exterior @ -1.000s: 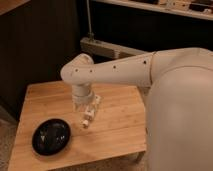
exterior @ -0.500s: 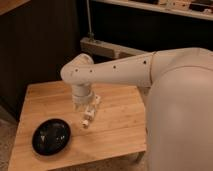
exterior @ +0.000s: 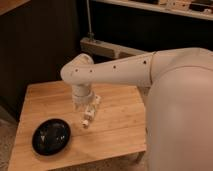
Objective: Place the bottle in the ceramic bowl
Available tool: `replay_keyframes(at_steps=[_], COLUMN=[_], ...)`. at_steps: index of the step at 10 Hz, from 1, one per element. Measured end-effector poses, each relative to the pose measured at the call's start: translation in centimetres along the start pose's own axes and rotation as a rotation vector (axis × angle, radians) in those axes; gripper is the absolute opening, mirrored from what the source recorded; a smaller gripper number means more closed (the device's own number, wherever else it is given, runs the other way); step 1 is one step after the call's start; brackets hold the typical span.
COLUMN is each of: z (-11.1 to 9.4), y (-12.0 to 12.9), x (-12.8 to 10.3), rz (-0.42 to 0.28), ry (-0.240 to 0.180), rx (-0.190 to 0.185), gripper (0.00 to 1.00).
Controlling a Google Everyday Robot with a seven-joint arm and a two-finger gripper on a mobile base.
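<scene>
Currently the gripper hangs over the worktop, jaws part open, not holding the bottle, near the ceramic bowl, to its right. Bottle's upper part blends into the jaws; only its lower end reads clearly.

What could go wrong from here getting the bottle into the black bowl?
The bottle is beside the ceramic bowl, not over it; it isn't held and lies on the wooden table. The bowl sits near the table's front edge, so a nudge could push it off.
</scene>
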Motion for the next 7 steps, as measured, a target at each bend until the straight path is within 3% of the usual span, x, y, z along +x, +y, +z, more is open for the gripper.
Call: replay_keyframes(at_steps=[3,5,7], z=[0.3,1.1,3.4], y=[0.0,-0.9,-1.9], x=[-0.4,-2.4,-5.1], rz=[0.013,0.046,0.085], ry=[0.002,-0.003,0.000], rx=[-0.002,-0.009,-0.033], gripper=[0.65,0.65,0.65])
